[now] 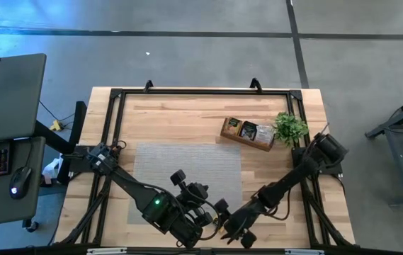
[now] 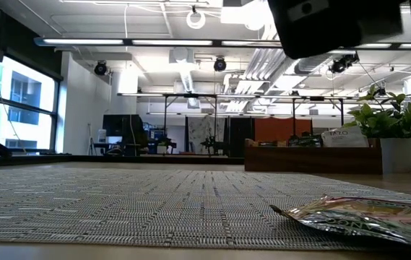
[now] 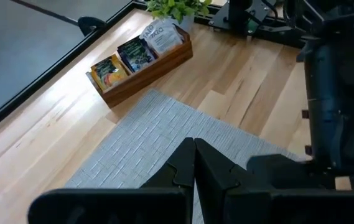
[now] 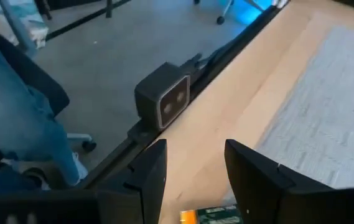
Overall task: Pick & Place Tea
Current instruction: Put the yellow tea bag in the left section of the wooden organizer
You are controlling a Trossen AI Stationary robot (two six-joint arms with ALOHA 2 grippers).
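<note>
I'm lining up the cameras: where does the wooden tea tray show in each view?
High view: wooden tray, right of centre, just left of the green plant.
Low view: right of centre at the back, left of the plant's pot.
Left wrist view: far off on the tabletop.
Right wrist view: not in it.
Shared landmark: the plant.

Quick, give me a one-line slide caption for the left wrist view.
Left gripper shut above the grey mat, facing the wooden tray of tea sachets beside the plant.
</note>
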